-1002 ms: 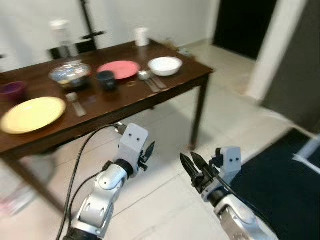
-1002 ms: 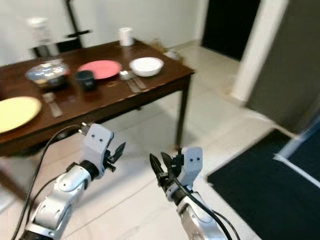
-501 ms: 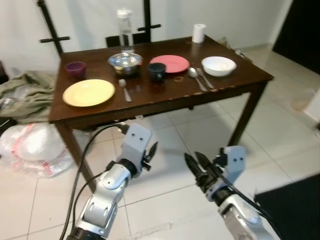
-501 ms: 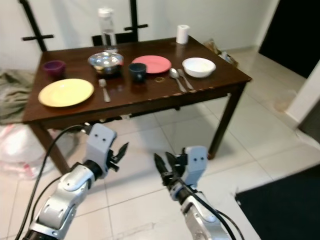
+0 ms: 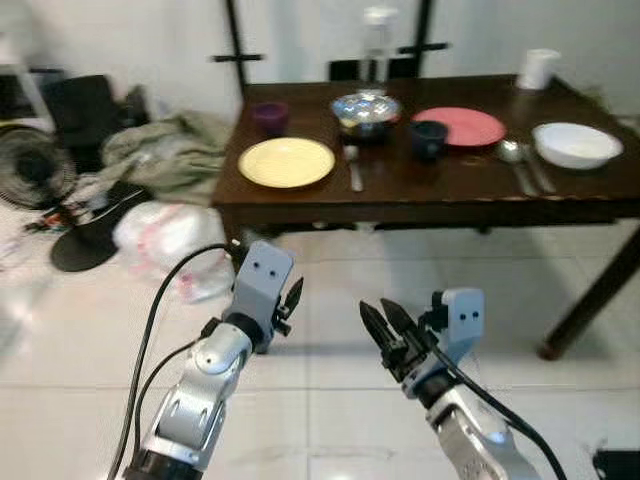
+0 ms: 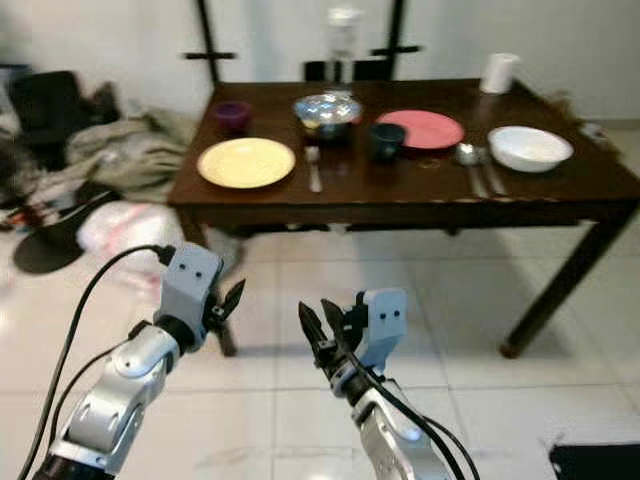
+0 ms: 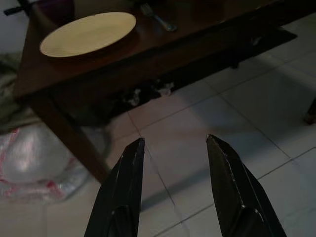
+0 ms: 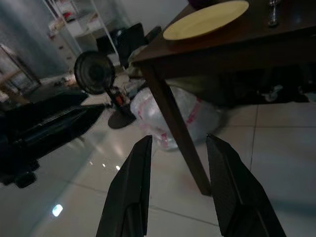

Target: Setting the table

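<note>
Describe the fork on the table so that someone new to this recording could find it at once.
Start at the dark wooden table. Between the yellow plate and the dark cup, just in front of the shiny metal bowl, lies the fork. It lies alone, whereas the other two pieces of cutlery lie side by side near the white bowl.

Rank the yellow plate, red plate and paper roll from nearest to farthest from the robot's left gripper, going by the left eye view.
From the left gripper:
1. Yellow plate, table's near-left end.
2. Red plate, farther right.
3. Paper roll, far right corner.

No readable text, labels, brands or numbers on anything in view.
</note>
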Controlling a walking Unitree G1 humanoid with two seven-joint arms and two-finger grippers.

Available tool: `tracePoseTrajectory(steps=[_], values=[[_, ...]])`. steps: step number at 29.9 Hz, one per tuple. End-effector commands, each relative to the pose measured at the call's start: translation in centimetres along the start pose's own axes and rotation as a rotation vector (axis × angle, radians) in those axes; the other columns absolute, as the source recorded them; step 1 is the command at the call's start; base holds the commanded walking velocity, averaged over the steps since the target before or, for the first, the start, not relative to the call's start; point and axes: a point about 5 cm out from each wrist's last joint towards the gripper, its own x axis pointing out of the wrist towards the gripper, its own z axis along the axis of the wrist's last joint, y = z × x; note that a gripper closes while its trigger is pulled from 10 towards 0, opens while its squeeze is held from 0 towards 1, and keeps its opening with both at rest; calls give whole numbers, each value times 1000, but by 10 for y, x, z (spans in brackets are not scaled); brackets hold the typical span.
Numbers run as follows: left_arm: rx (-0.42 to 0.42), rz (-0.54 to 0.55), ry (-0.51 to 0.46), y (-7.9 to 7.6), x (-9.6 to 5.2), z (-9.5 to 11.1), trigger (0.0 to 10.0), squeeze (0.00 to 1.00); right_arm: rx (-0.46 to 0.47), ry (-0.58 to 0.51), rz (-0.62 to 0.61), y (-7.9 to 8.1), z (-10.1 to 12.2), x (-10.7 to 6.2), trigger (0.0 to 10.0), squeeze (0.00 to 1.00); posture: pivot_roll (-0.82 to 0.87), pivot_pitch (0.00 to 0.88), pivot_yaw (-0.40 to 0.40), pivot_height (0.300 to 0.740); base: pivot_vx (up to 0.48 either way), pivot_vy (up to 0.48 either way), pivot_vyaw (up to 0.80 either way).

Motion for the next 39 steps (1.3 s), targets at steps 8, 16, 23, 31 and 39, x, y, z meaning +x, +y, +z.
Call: tracePoseTrajectory(steps=[8, 16, 23, 31, 39], values=[[29, 90, 38, 12, 3, -7, 10000, 0, -5, -30, -83, -8, 2, 0, 10000, 0, 54, 120, 99, 740, 337, 0, 297], [30, 81, 30, 12, 3, -6, 10000, 0, -30, -106, -200, -22, 16, 1, 10000, 0, 54, 115, 97, 740, 480, 0, 0], [31, 80, 21, 12, 4, -5, 10000, 0, -79, -194, -275, -29, 39, 6, 10000, 0, 54, 111, 96, 740, 480, 0, 0], [36, 82, -4, 15, 5, 0, 10000, 0, -93, -202, -253, -28, 46, 9, 10000, 0, 55, 107, 96, 740, 480, 0, 0], [61, 76, -37, 18, 6, 7, 10000, 0, -118, -173, -237, -29, 44, 11, 10000, 0, 56, 103, 98, 740, 480, 0, 0]])
